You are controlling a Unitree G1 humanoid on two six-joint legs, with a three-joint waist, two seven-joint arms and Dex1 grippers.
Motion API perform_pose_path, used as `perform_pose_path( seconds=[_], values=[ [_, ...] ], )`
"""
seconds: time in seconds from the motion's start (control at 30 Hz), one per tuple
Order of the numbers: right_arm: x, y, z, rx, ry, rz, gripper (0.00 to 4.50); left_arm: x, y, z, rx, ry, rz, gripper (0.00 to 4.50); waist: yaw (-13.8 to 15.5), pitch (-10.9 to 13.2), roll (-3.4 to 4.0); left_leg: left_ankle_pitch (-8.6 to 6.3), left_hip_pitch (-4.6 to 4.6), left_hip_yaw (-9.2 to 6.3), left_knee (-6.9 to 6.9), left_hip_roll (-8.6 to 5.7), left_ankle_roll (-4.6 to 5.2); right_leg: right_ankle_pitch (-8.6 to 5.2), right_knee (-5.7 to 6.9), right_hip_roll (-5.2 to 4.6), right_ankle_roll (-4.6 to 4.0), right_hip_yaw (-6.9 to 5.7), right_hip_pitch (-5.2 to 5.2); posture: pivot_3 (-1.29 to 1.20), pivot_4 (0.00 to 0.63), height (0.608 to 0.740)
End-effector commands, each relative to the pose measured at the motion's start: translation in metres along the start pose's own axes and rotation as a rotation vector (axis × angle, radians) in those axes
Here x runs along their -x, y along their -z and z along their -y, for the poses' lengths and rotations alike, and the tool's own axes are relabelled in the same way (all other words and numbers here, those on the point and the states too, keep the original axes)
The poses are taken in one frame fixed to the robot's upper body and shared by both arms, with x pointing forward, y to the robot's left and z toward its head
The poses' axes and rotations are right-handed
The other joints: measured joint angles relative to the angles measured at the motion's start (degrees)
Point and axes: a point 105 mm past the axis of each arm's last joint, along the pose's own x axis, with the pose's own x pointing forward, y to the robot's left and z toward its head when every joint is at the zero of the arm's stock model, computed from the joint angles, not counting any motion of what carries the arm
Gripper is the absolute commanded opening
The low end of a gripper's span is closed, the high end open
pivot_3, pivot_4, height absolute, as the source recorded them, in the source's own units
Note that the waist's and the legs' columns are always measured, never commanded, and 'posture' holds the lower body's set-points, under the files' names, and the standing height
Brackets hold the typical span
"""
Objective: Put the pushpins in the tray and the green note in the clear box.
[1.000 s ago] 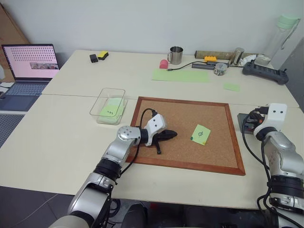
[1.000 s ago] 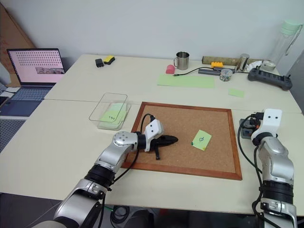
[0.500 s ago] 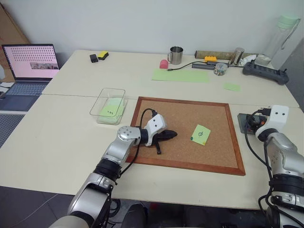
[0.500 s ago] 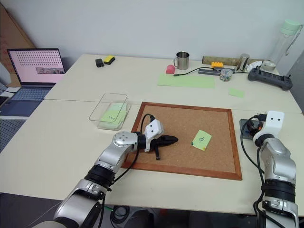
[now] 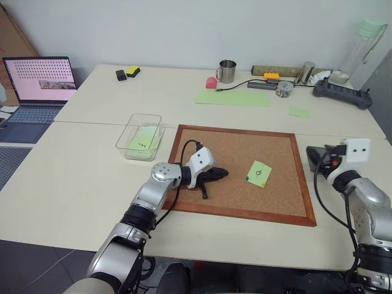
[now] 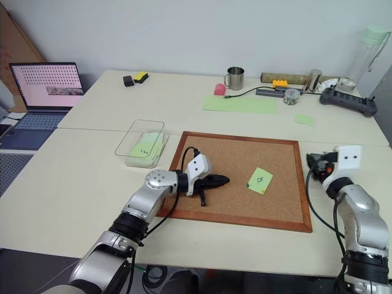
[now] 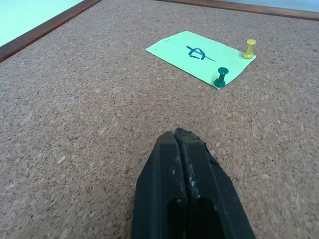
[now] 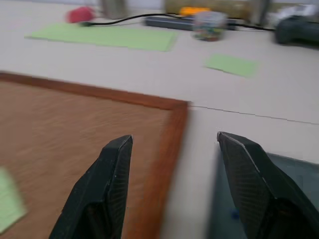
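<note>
The green note, doodled in pen, lies right of centre on the corkboard, held by a green pin and a yellow pin. The left gripper, pressed together, rests level mid-board. The right gripper, spread, hovers over the board's right edge beside the tray.

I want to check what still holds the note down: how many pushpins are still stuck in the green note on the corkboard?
2: a green plastic pushpin at one corner of the small light-green paper note, and a yellow plastic pushpin at the neighbouring corner. Others may lie unseen in the tray.
</note>
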Motion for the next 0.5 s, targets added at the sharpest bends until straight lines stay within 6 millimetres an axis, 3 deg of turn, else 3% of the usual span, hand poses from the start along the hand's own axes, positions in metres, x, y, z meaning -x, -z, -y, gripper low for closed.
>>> perform_pose_path(
  seconds=[0.03, 0.2, 0.5],
  values=[
    [0.011, -0.011, -0.056, 0.059, -0.295, 0.022, 2.84, 0.0, 0.017, 0.008, 0.024, 0.028, -0.063, 0.0, 0.0, 0.0, -0.01, 0.0, 0.0, 0.0, 0.01, 0.0, 0.0, 0.0, 0.0, 0.0, 0.0, 0.0, 0.0, 0.0, 0.15, 0.74],
    [0.017, 0.001, -0.081, 0.07, -0.415, -0.027, 2.84, 0.0, 0.018, 0.009, 0.024, 0.03, -0.064, 0.0, 0.01, 0.01, -0.02, 0.0, 0.04, -0.03, 0.02, -0.01, 0.0, 0.0, 0.0, 0.0, 0.0, -0.02, 0.05, 0.0, 0.15, 0.74],
    [0.015, 0.025, -0.098, 0.063, -0.444, -0.079, 2.84, 0.0, 0.018, 0.01, 0.021, 0.034, -0.066, 0.0, 0.01, 0.01, -0.03, 0.0, 0.05, -0.06, 0.02, 0.0, 0.0, 0.0, -0.02, 0.0, 0.0, -0.04, 0.07, 0.0, 0.15, 0.74]
  ],
)
